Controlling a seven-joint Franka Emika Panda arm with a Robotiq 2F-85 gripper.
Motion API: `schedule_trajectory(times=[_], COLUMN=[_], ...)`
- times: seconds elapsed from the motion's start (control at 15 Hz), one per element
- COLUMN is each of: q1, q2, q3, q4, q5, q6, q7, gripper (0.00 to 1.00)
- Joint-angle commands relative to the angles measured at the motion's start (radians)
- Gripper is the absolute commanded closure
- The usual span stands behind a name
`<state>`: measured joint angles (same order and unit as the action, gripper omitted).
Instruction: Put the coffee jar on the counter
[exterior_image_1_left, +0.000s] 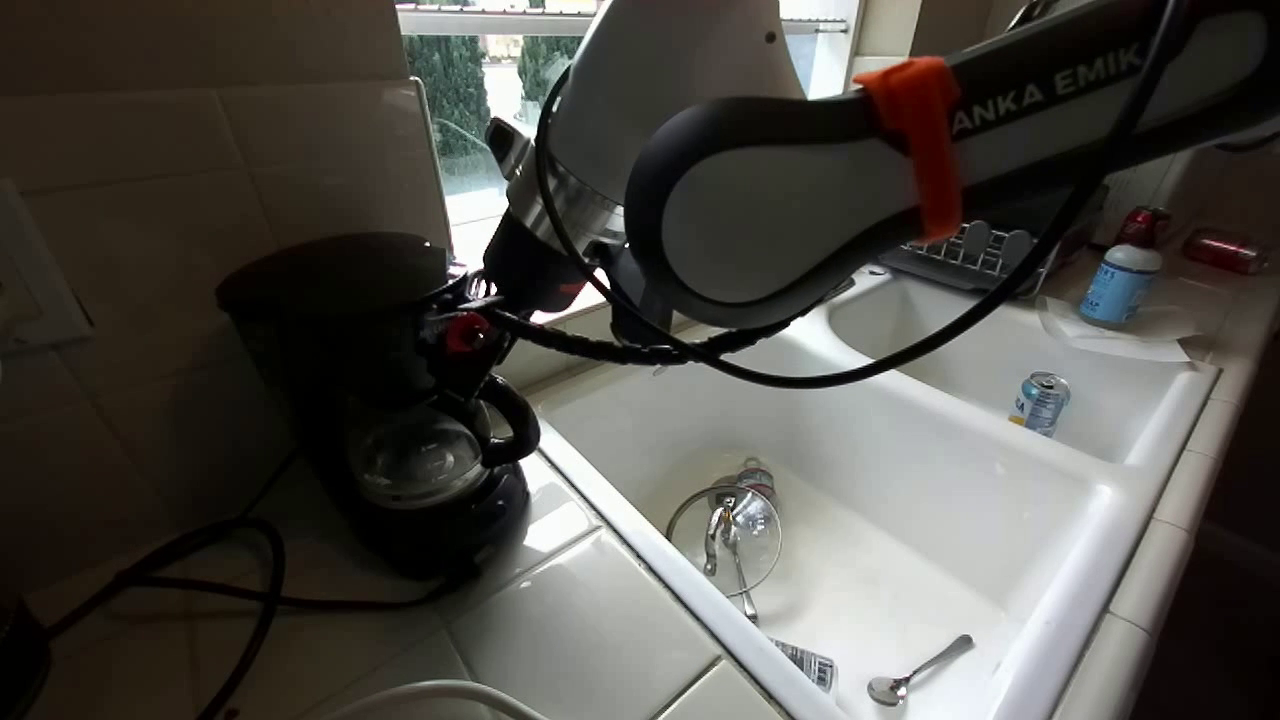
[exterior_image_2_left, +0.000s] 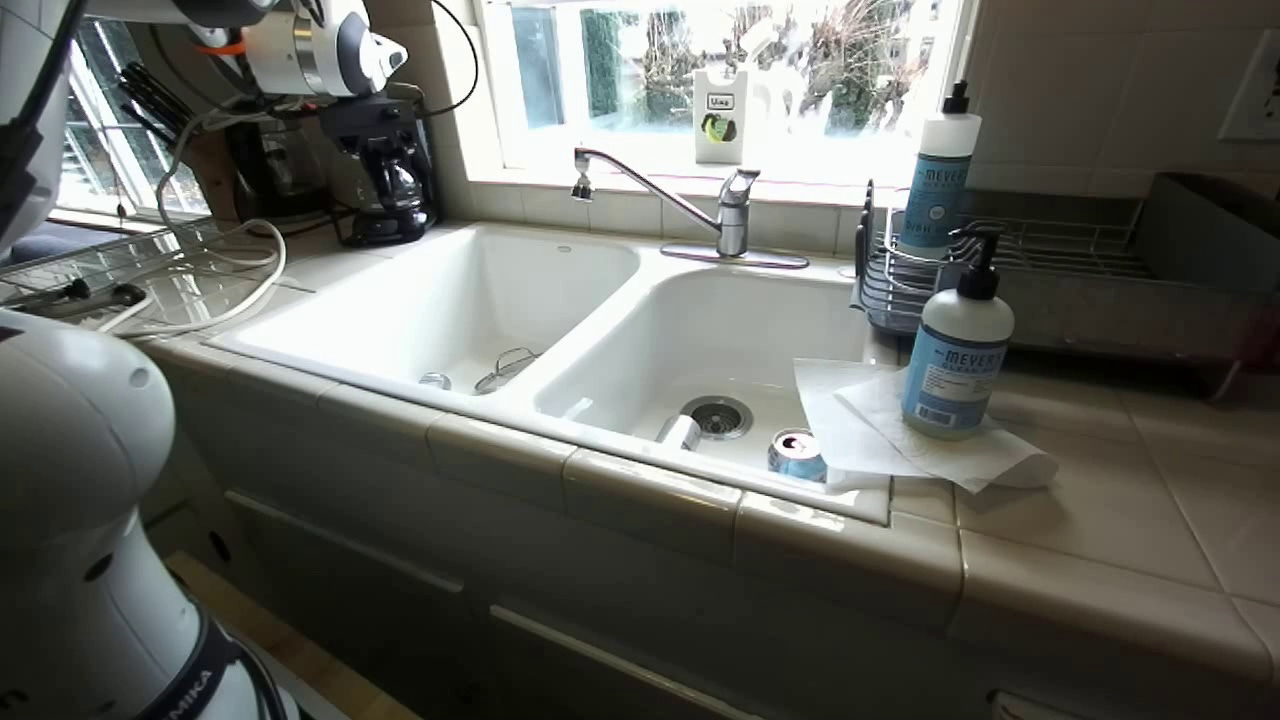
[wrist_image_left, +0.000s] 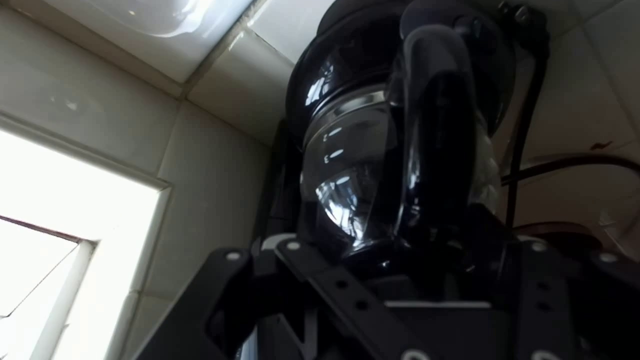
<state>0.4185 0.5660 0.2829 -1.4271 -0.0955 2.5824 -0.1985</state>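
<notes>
Coffee jar sits inside the coffee maker, presumably placed for brewing, its handle pointing outward, so the tool, jaws spread near the coffee maker's upper front, could probably grasp it for setting down on the counter.

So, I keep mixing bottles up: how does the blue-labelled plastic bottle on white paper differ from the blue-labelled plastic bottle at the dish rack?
The front bottle has a spouted black pump; the rack bottle a narrow black top. The front bottle stands on white paper; the rack bottle behind some dish rack wires. Both stand upright, labelled Meyer's.
</notes>
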Motion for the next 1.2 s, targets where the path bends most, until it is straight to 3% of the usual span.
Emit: schedule_trajectory(times=[0.0,0.07,0.13,0.2,0.27,0.4,0.47,0.93,1.0,1.13], q1=[-0.021,-0.023,-0.027,-0.032,-0.037,-0.048,-0.052,-0.073,-0.075,-0.080], q2=[0.023,0.023,0.020,0.014,0.011,-0.002,-0.006,-0.028,-0.032,-0.040], q3=[0.029,0.032,0.039,0.047,0.052,0.065,0.066,0.084,0.086,0.090], q4=[-0.014,-0.018,-0.022,-0.029,-0.036,-0.047,-0.054,-0.078,-0.081,-0.092], q5=[0.026,0.027,0.034,0.041,0.047,0.063,0.069,0.078,0.077,0.076], q6=[0.065,0.074,0.073,0.072,0.071,0.058,0.051,0.005,0.001,-0.008], q7=[-0.039,-0.041,-0.043,-0.042,-0.039,-0.035,-0.029,-0.041,-0.043,-0.045], gripper=[0.33,0.41,0.59,0.66,0.66,0.80,0.81,0.80,0.55,0.45])
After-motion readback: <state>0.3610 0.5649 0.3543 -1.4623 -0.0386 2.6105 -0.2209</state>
